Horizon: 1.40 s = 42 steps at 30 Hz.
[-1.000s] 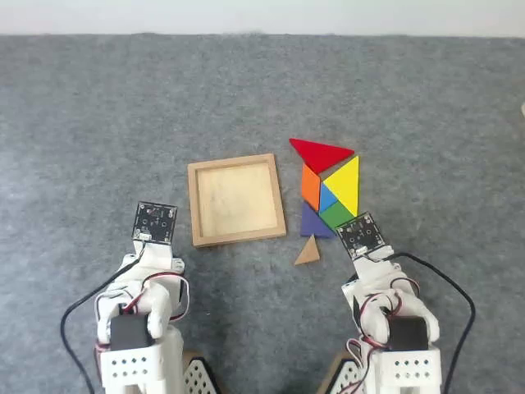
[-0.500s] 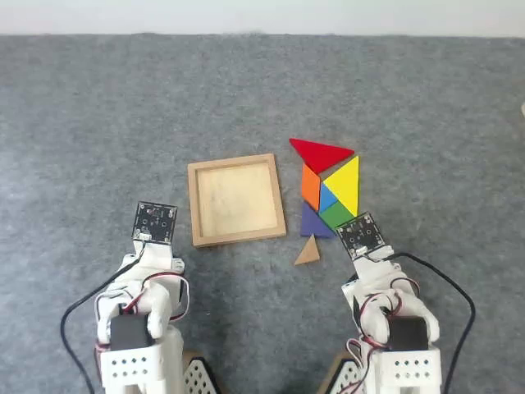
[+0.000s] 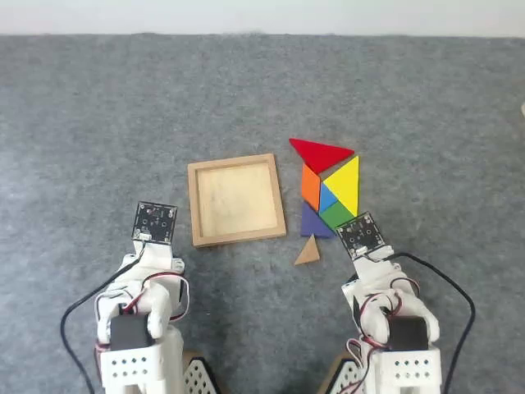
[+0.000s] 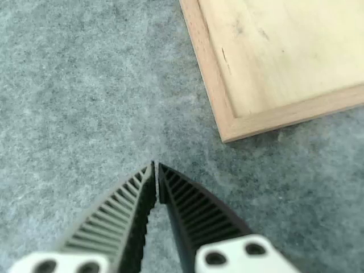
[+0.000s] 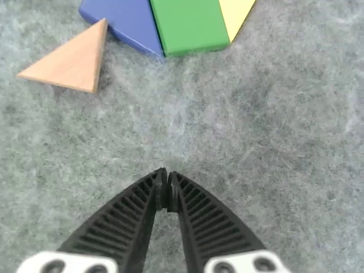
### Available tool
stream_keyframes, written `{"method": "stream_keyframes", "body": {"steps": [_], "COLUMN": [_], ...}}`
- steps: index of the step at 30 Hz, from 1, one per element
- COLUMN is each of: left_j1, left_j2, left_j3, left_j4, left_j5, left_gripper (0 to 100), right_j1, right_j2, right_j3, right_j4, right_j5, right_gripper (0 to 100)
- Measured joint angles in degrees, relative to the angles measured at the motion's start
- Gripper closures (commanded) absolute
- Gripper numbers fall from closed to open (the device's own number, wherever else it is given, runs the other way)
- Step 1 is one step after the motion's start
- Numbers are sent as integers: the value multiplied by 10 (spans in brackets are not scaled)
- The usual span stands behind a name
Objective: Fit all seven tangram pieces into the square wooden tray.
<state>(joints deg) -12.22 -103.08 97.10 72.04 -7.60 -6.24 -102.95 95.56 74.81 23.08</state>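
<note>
Nothing has been moved since the earlier frames: both arms and every piece are found where they were. The square wooden tray [image 3: 235, 197] is laid flat on the grey felt table [image 3: 98, 107], with a pale floor framed by a raised rim. Open felt is left all around the tray, most of it beyond its far edge.

Just beside the tray, on the right arm's side, six pieces are packed edge to edge: a red triangle [image 3: 320, 153], an orange parallelogram [image 3: 310, 186], a yellow triangle [image 3: 346, 185], a small blue triangle [image 3: 326, 198], a green square [image 3: 336, 214] and a purple triangle [image 3: 312, 222]. A tan triangle [image 3: 308, 251] is set apart from them, near the tray's near corner.

The left gripper [image 4: 156, 170] is clenched on nothing, over felt just off the tray's other near corner. The right gripper [image 5: 168, 175] is likewise closed and empty, over felt short of the green square.
</note>
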Motion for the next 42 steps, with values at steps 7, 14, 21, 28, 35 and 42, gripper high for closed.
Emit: {"method": "stream_keyframes", "body": {"steps": [7,14,21,28,35,42], "left_j1": [0,0,0,0,0,0], "left_j2": [0,0,0,0,0,0], "left_j3": [0,0,0,0,0,0], "left_j4": [0,0,0,0,0,0], "left_j5": [0,0,0,0,0,0], "left_gripper": [987,987,987,987,987,987], "right_j1": [0,0,0,0,-15,-27], "right_j2": [0,0,0,0,0,0], "right_j3": [0,0,0,0,0,-74], "right_j4": [0,0,0,0,0,-45], "right_j5": [0,0,0,0,0,93], "right_gripper": [991,991,991,991,990,981]}}
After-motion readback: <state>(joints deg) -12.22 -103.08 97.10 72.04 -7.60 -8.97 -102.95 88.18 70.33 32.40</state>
